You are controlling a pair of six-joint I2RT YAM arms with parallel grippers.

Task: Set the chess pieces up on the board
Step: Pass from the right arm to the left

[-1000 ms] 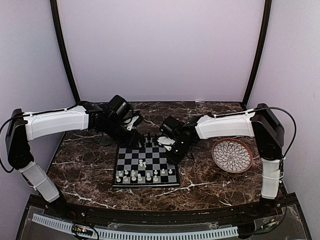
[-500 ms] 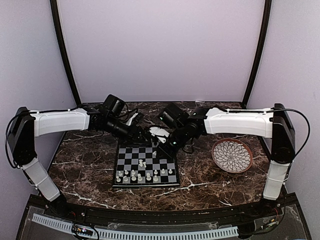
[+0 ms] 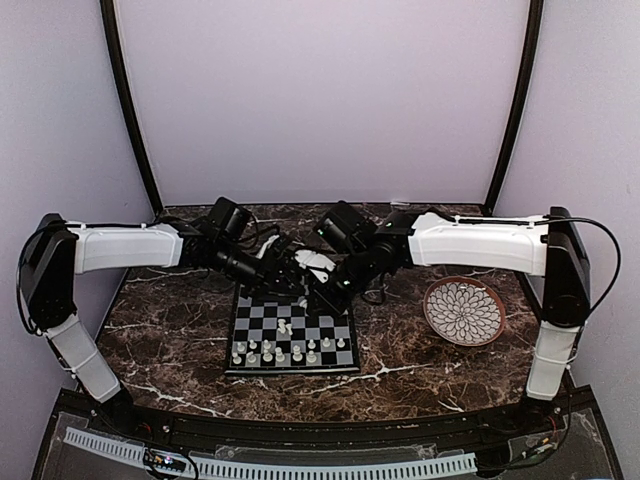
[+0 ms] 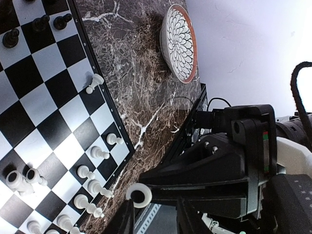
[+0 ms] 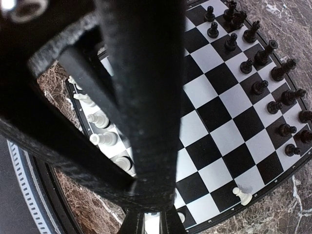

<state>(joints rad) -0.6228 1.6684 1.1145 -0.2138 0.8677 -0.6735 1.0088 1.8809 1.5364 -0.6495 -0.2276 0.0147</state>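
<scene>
Plate (image 3: 464,311) on a marbled counter (image 3: 170,330).
The round white petal-patterned plate with a brown rim sits at the right side of the dark veined counter; a lilac wall (image 3: 320,100) rises behind the counter, between two black poles (image 3: 125,110).

arms (image 3: 120,245) crowd board (image 3: 250,320) far edge, middle open

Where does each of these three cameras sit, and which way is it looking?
Top external: fixed above and behind the arms, looking down on the table, the board, the left arm and right arm.
Left wrist: on the left arm, looking across the board toward the plate; left gripper tips at the bottom.
Right wrist: on the right arm, looking down at the board past a blurred black part; right gripper tips at the bottom.
Shared: all see the board; top and left wrist see the plate.
</scene>
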